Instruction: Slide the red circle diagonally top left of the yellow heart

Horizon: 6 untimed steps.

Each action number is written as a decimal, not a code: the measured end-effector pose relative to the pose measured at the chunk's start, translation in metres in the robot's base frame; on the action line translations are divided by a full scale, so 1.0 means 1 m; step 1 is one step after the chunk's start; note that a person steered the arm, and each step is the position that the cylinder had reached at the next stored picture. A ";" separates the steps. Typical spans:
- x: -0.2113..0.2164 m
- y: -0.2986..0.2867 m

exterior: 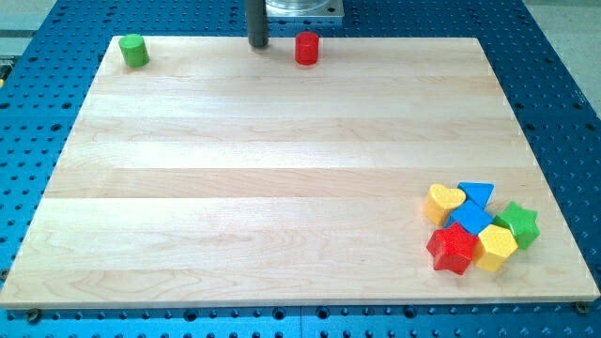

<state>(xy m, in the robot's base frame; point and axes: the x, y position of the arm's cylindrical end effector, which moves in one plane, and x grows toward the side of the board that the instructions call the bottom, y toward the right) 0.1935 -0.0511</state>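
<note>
My tip (257, 44), the bare end of a dark rod with no jaws to open or close, rests at the top edge of the pale wooden board (282, 169), just left of the small red cylindrical block (307, 48). The yellow heart-shaped block (443, 202) sits lower right, touching the clustered blocks. I judge the red one light, rigid and free-sliding; I'd push its upper-left side. No writing is legible.

A pale wooden board (282, 178) lies on a blue perforated table (563, 84), evenly lit from twelve to six o'clock.
</note>
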 end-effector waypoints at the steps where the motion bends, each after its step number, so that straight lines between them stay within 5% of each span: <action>1: 0.012 0.012; 3: 0.062 0.112; 4: 0.017 0.086; 6: 0.042 0.196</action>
<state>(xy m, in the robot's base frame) 0.2359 0.1454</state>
